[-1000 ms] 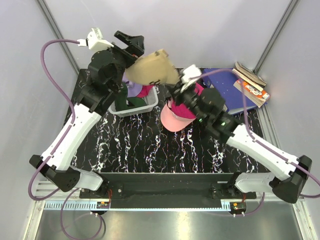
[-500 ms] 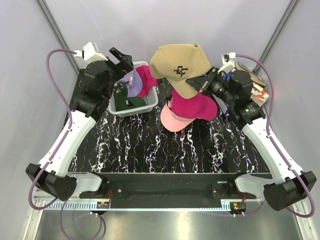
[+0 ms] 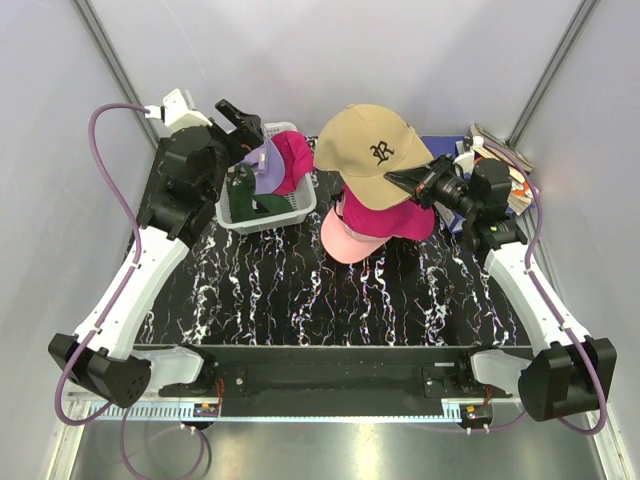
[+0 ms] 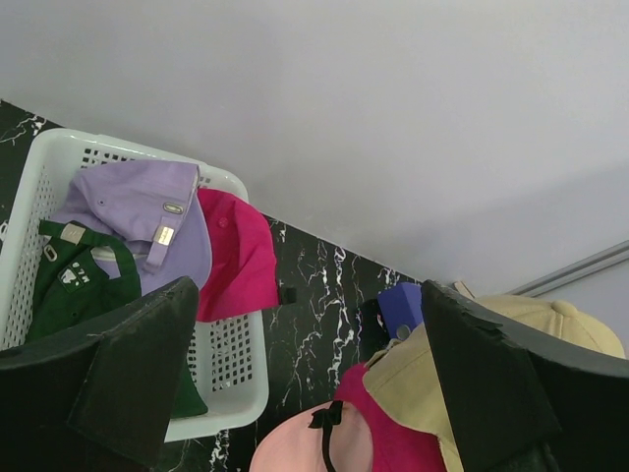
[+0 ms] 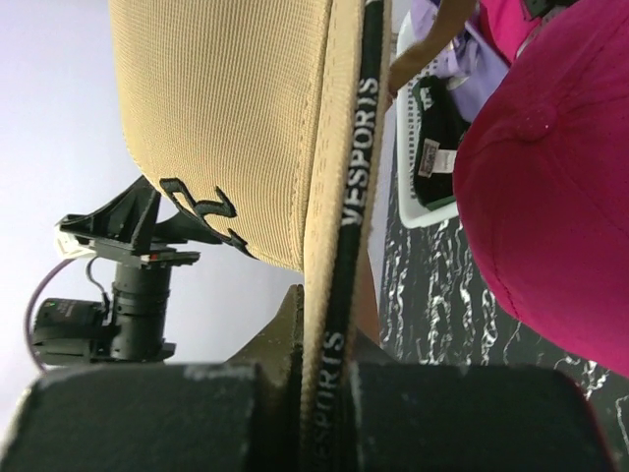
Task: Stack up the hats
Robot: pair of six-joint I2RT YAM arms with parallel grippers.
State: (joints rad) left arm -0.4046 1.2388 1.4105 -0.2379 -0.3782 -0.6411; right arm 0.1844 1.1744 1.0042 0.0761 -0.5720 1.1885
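So the right gripper point(image 3: 396, 178) is clamped on the tan hat point(image 3: 372, 150), holding it over the magenta hat point(image 3: 398, 216) and pink hat point(image 3: 343, 240) (stacked mid-table); left gripper point(image 3: 243, 118) gapes wide above the basket point(image 3: 300, 213) at 10 o'clock.

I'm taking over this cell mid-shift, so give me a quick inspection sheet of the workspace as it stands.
Surface: black marbled table, no spills seen.
Job's things: tan cap held over magenta cap, which sits on pink cap; lavender cap, second magenta cap and green cap in the basket.
Clutter: printed packets and a blue object at the far right corner.
End effectors: left end effector open above the basket, holding nothing; right end effector shut on the tan cap's edge.
Cables: purple cable loops beside each arm.
Surroundings: plain grey walls; nothing else seen.
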